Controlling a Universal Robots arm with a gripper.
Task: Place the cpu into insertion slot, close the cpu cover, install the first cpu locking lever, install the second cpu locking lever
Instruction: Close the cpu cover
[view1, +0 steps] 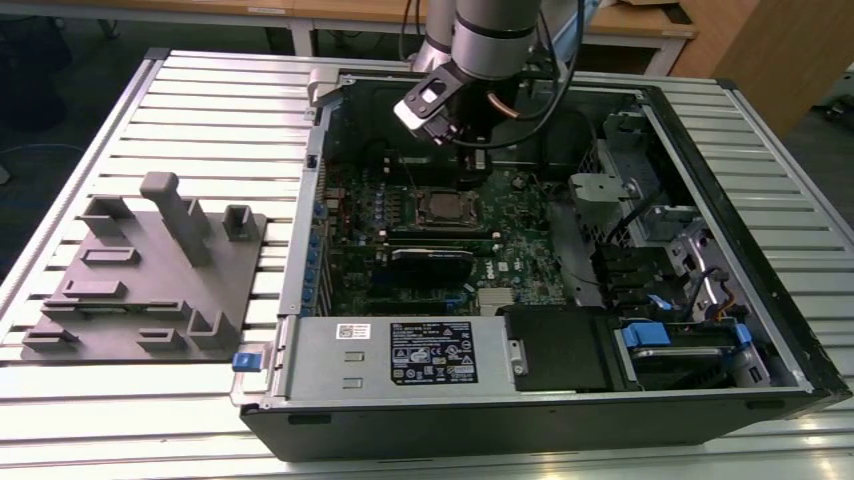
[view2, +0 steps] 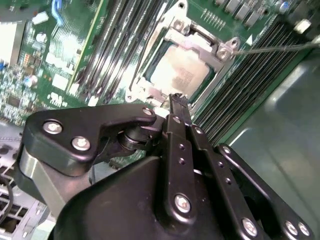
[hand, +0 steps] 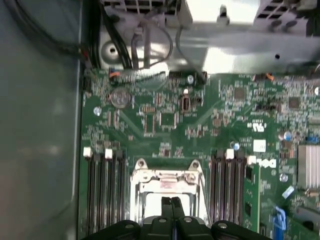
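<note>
Claw state: I am holding my gripper (view2: 177, 101) with its fingers pressed together tip to tip, and nothing is showing between them.
Claw position: I am hovering low over the insertion slot (view1: 441, 208), inside the open computer case (view1: 534, 425). In both wrist views my tips are sitting just over one edge of the socket, and I am judging them to be apart from it.
Cpu: the cpu (view2: 182, 75) is lying flat in the slot with its silver top facing up.
Cover: the cpu cover (hand: 165, 176) is lying down over the chip, which is showing through the square cut-out. I am judging placement and cover closing as done.
Lever: a thin metal rod (view2: 280, 48) is running from a socket corner out over the memory slots (hand: 230, 192). I am reading it as a locking lever standing unlatched, with its long axis leading away from the socket and off to one side of my tips. I cannot tell how the other lever is standing.
Surface: the green circuit board (hand: 165, 120) is lying flat around the socket, crowded with small parts.
Room: memory slots are flanking the socket on two sides, so sideways clearance is looking tight.
Surroundings: the case is resting on a slatted table (view1: 200, 110). A grey fixture block (view1: 147, 270) is lying well apart, at the exterior view's left.
</note>
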